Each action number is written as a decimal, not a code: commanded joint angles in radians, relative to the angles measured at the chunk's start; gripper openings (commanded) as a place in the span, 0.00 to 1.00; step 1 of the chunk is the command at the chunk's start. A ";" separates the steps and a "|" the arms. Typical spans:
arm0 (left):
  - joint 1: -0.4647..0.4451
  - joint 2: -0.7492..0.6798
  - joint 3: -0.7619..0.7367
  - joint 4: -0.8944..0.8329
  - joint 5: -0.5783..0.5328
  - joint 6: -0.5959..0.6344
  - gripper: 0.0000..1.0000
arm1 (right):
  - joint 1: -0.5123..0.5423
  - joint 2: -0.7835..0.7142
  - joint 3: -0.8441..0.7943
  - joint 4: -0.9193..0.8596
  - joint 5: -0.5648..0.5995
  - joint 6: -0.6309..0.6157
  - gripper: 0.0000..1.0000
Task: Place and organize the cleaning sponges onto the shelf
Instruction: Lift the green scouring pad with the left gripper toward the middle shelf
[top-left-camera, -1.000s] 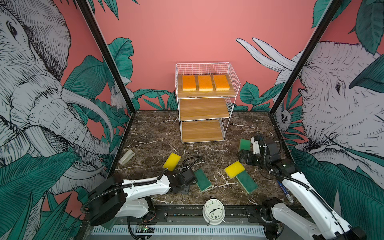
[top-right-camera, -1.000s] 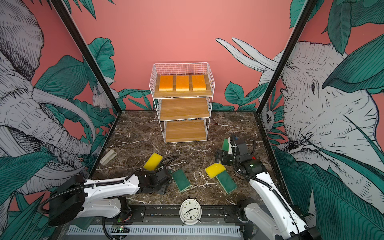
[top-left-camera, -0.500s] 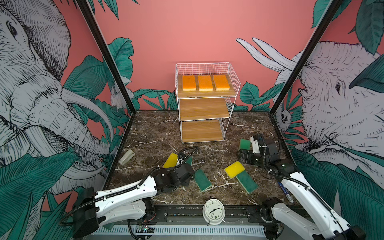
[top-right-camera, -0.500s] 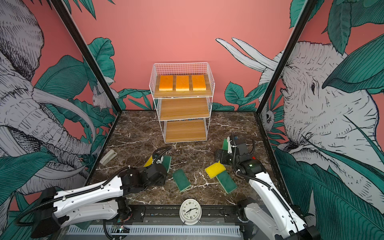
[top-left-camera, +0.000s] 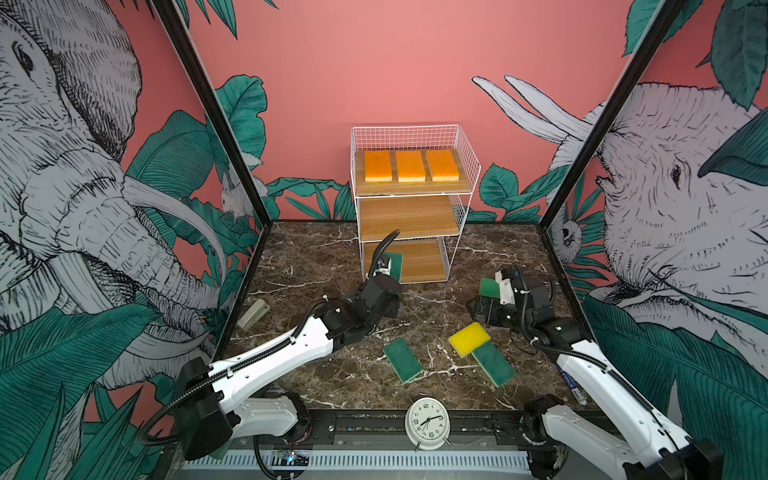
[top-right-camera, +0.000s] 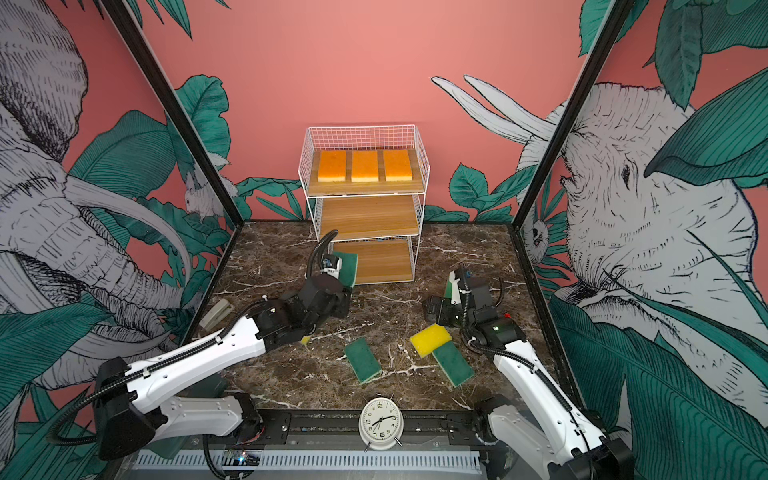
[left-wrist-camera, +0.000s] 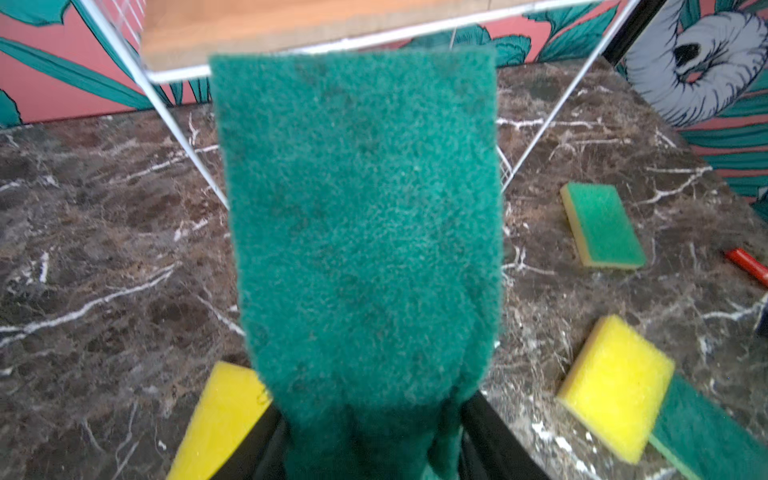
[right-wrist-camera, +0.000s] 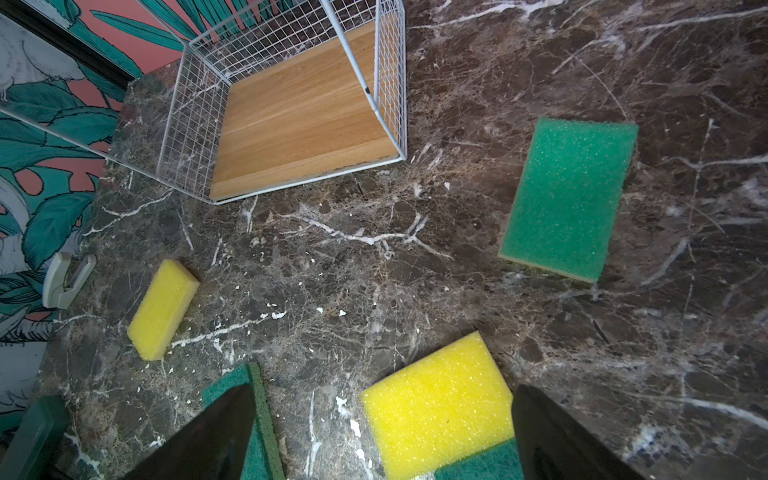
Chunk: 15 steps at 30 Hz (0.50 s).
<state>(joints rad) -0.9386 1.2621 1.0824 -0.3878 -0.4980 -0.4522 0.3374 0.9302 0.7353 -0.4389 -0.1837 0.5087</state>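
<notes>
On shelf (top-left-camera: 409, 216) top tier: three orange sponges (top-left-camera: 409, 165); left claw (left-wrist-camera: 374, 444) grips green sponge (left-wrist-camera: 361, 216); right claw (right-wrist-camera: 382, 390) spread wide.

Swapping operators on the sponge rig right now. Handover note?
Left hand: shut on a green sponge, held at the front left of the shelf's bottom tier, not yet set down.
Right hand: open, empty, above a yellow sponge that lies partly on a green one.
Done: three orange sponges in a row on the top tier.
Left: the held green, that pair, a third green mid-table, a fourth green by the right arm, a second yellow below the left arm. Middle tier bare.
</notes>
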 joint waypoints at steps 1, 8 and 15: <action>0.017 0.042 0.090 0.078 0.001 0.120 0.55 | -0.004 -0.001 -0.013 0.064 -0.023 0.011 0.99; 0.064 0.115 0.159 0.135 -0.064 0.133 0.54 | -0.005 0.025 -0.013 0.089 -0.051 0.015 0.99; 0.110 0.100 0.153 0.174 -0.108 0.143 0.54 | -0.004 0.032 0.006 0.085 -0.052 -0.004 0.99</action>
<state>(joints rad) -0.8436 1.3918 1.2167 -0.2619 -0.5678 -0.3290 0.3374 0.9577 0.7258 -0.3847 -0.2253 0.5156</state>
